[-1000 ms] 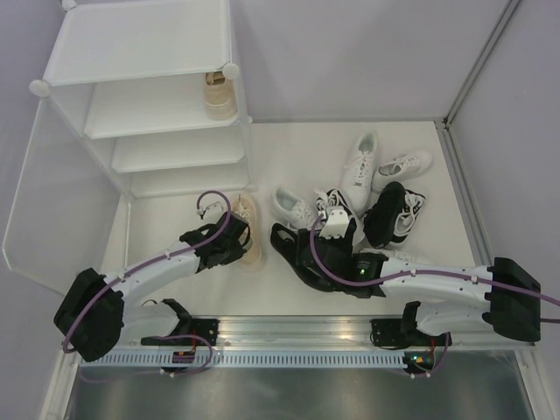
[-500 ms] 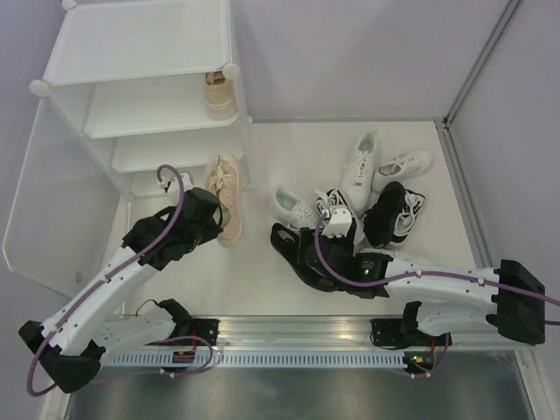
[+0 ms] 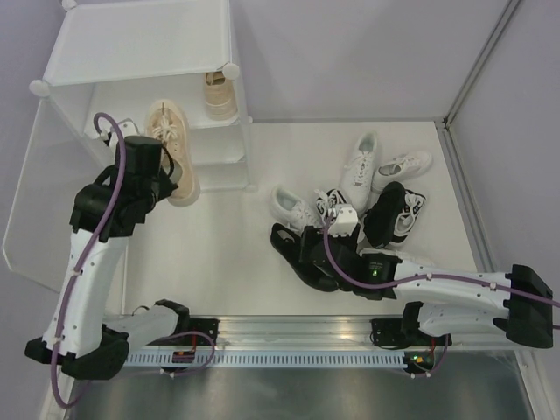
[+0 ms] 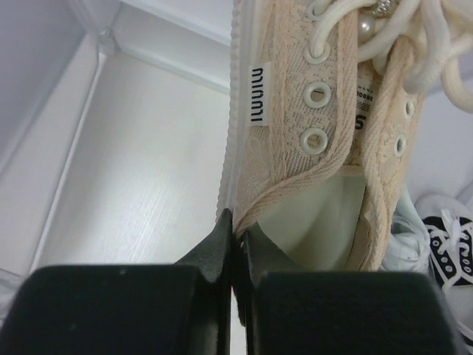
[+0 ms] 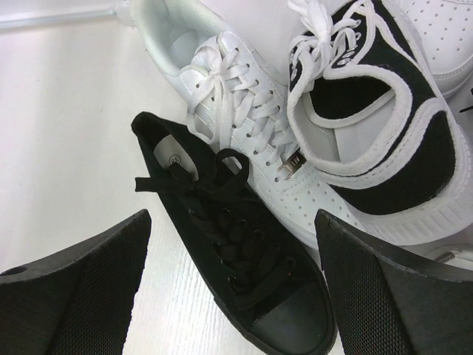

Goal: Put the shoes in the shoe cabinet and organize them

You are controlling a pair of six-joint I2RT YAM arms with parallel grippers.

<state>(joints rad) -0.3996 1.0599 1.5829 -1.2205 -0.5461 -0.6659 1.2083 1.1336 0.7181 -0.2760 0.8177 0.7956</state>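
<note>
My left claw [image 4: 235, 225], pinched shut on the beige shoe's [image 3: 171, 149] collar, has swung it up off the worktop [image 3: 227, 271] to the front of the cabinet [image 3: 140, 39], near its mate [image 3: 220, 94]. Shelving it comes next, I judge. My right claw [image 5: 229, 222] hangs wide open and empty over the black shoe [image 5: 236, 259].

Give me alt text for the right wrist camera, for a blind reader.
The open right gripper hovers over an all-black sneaker. A white sneaker and a black-and-white sneaker lie close beside it.
</note>
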